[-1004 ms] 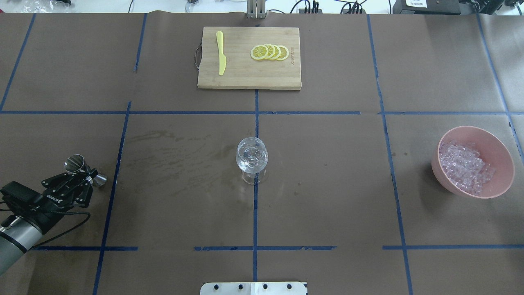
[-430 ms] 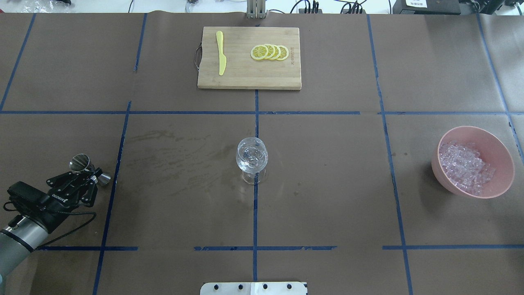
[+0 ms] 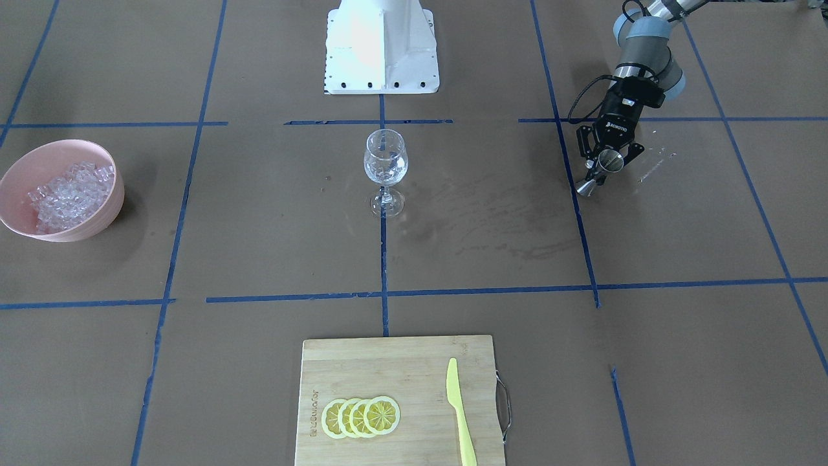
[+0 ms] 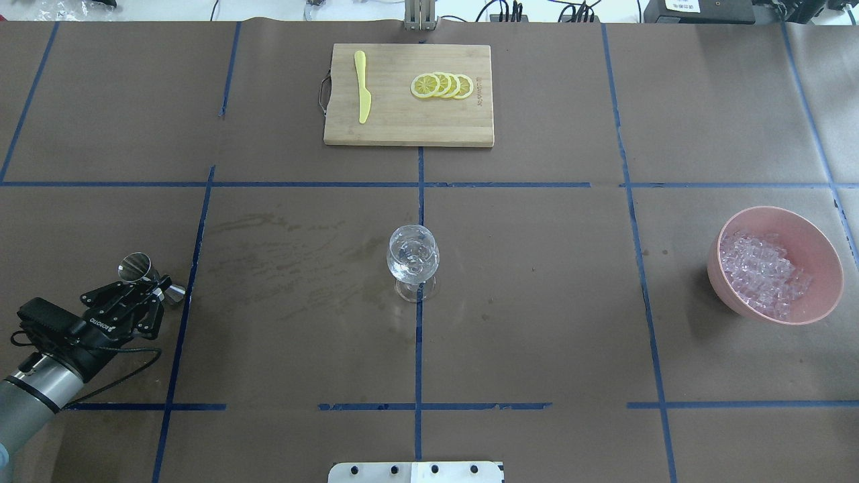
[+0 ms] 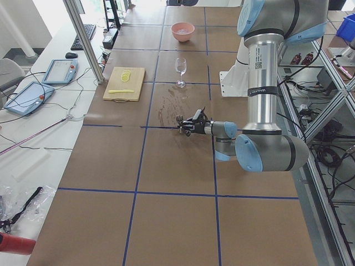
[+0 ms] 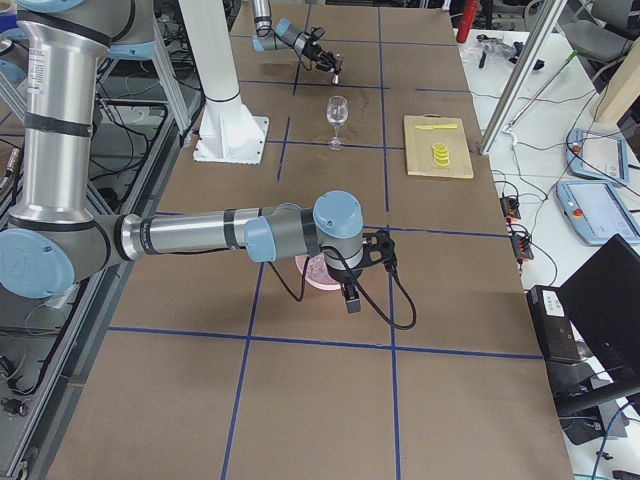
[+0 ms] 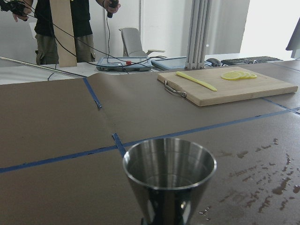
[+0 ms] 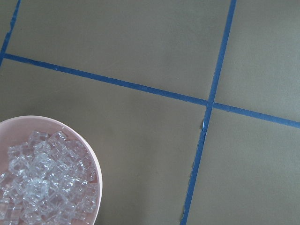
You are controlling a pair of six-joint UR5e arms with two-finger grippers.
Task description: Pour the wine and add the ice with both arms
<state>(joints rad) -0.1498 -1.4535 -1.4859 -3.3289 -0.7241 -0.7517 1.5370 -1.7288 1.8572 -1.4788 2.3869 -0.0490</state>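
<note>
My left gripper (image 4: 149, 287) is shut on the waist of a steel jigger (image 4: 137, 268) low over the table's left side. The jigger (image 7: 168, 174) stands upright and shows large in the lower middle of the left wrist view; I cannot make out wine inside it. That gripper (image 3: 605, 167) and jigger (image 3: 600, 171) also show from the front. A clear stemmed wine glass (image 4: 413, 258) stands at the table's middle, well right of the jigger. The ice (image 4: 762, 272) lies heaped in a pink bowl (image 4: 829, 245) at the far right. My right gripper (image 6: 351, 303) hangs over that bowl; whether it is open or shut I cannot tell.
A wooden cutting board (image 4: 402, 124) with a yellow knife (image 4: 362, 87) and lemon slices (image 4: 443, 86) lies at the back centre. Wet stains (image 4: 288, 261) mark the brown paper between jigger and glass. The white base block (image 3: 381, 45) sits at the robot's side.
My left gripper has carried the jigger a little to the right, toward the glass. Glass, bowl and board have not moved.
</note>
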